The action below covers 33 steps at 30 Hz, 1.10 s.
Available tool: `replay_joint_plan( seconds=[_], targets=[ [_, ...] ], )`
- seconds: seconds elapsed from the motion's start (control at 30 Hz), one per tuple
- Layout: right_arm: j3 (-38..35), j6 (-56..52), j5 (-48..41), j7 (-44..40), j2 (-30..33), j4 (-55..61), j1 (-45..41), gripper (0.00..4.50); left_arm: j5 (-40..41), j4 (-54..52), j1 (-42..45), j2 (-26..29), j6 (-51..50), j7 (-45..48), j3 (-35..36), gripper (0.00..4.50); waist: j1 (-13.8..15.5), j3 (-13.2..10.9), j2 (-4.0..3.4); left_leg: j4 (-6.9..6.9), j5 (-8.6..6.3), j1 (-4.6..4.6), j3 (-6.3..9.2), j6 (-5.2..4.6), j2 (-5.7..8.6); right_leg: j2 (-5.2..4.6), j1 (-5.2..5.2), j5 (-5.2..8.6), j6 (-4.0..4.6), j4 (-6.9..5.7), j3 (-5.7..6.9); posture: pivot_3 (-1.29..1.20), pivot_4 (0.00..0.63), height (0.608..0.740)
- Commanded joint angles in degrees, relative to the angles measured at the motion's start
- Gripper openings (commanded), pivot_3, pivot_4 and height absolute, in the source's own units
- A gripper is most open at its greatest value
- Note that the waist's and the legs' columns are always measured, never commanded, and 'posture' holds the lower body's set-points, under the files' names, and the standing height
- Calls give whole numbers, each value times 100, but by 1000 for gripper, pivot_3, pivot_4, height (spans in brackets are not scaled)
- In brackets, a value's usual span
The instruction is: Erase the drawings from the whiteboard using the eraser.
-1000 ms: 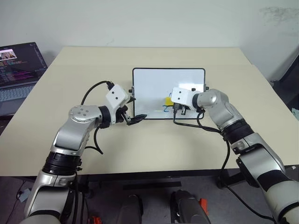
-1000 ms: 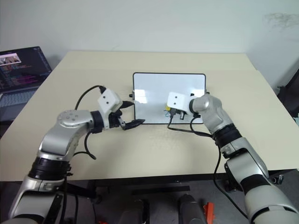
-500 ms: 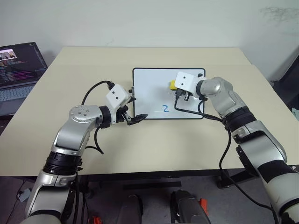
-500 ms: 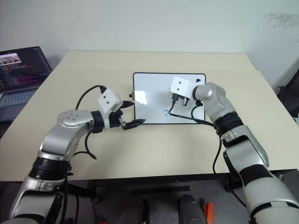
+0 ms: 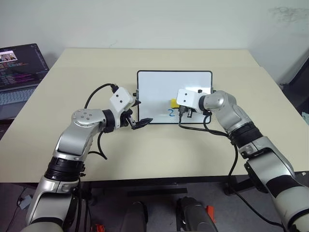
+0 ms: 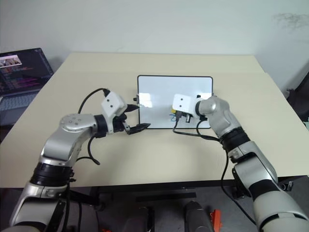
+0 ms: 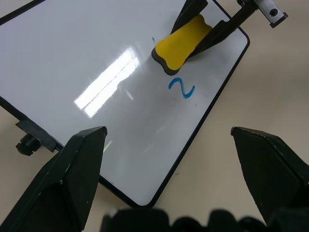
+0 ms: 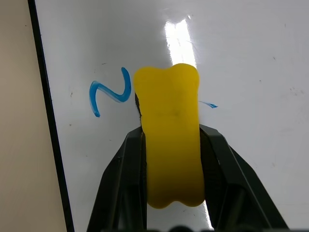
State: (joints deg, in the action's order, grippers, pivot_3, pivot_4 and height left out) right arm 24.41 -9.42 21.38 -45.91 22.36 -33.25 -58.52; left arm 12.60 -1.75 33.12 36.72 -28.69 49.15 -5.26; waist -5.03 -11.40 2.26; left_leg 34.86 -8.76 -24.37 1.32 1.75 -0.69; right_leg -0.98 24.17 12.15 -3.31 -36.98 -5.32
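Observation:
The whiteboard lies flat in the middle of the table, and its drawings are a blue "2" close to the near edge and a short blue dash. My right gripper is shut on the yellow eraser, which rests on the board right beside the "2". The eraser sits just above the "2" in the left eye view. At the board's near left corner my left gripper hangs open over the table, with its fingers wide apart and nothing between them.
An open laptop stands on a separate surface off the table's left side. A black cable from my right wrist loops over the board's near edge. The beige table stretches well beyond the board on every side.
My right gripper swept the eraser toward the board's far edge and has come back toward the near edge beside the "2". My left arm has stayed put.

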Motion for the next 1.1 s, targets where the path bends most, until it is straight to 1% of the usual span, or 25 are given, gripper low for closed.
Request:
replay_joint_plan(
  seconds=[0.03,0.13,0.33,0.5,0.57,0.7,0.77,0.9,1.0,1.1],
  targets=[
    [-167,-96,182,438,117,-361,-256,1102,29,-165,121,-12,39,-10,85,4500,-1,0,0,0,0,0,0,0,0,-1,0,0,0,0,0,0,150,740],
    [-238,-20,160,703,134,-685,-497,1102,29,-167,123,-12,41,-4,83,4500,-5,0,0,2,0,0,-1,0,1,-3,0,0,0,2,-1,0,150,740],
    [-258,134,114,828,162,-1075,-669,1102,29,-178,115,-4,28,-8,91,4500,-9,0,0,3,0,0,-1,0,2,-7,0,0,1,4,0,0,150,740],
    [-219,149,61,619,151,-849,-499,1102,28,-186,95,22,19,-6,109,4500,-8,0,0,3,0,1,-1,0,2,-7,0,0,1,3,0,0,150,740],
    [-250,107,8,465,236,-549,-348,1102,18,-160,87,80,27,1,151,4500,-7,0,0,3,0,1,0,-1,2,-6,0,0,1,3,1,0,150,740],
    [-482,-162,-309,-239,715,663,114,1102,40,-103,45,323,52,82,328,4500,18,0,0,0,0,-5,0,-1,3,-7,2,0,0,4,2,0,150,740],
    [-577,-172,-390,-562,1101,1200,332,1102,105,-91,10,481,75,183,432,4500,22,-1,-1,-4,-2,-17,-1,2,3,-7,13,2,-2,6,2,0,150,740],
    [-830,192,-869,-1306,1834,2040,834,1102,208,-33,-102,802,177,467,612,4500,36,-2,-1,-18,-7,-50,-2,8,3,-7,52,9,-7,6,5,0,150,740],
    [-890,220,-842,-1291,2056,2023,1032,1102,166,89,-116,904,274,527,660,4500,23,-2,-1,-21,-11,-49,-2,12,2,-6,53,20,-3,5,8,0,150,740],
    [-885,611,-667,-1120,2209,1770,1139,1102,127,179,-121,1001,381,610,688,4500,10,-2,0,-18,-10,-43,-8,12,1,-6,52,19,0,2,4,0,150,740]
  ],
)
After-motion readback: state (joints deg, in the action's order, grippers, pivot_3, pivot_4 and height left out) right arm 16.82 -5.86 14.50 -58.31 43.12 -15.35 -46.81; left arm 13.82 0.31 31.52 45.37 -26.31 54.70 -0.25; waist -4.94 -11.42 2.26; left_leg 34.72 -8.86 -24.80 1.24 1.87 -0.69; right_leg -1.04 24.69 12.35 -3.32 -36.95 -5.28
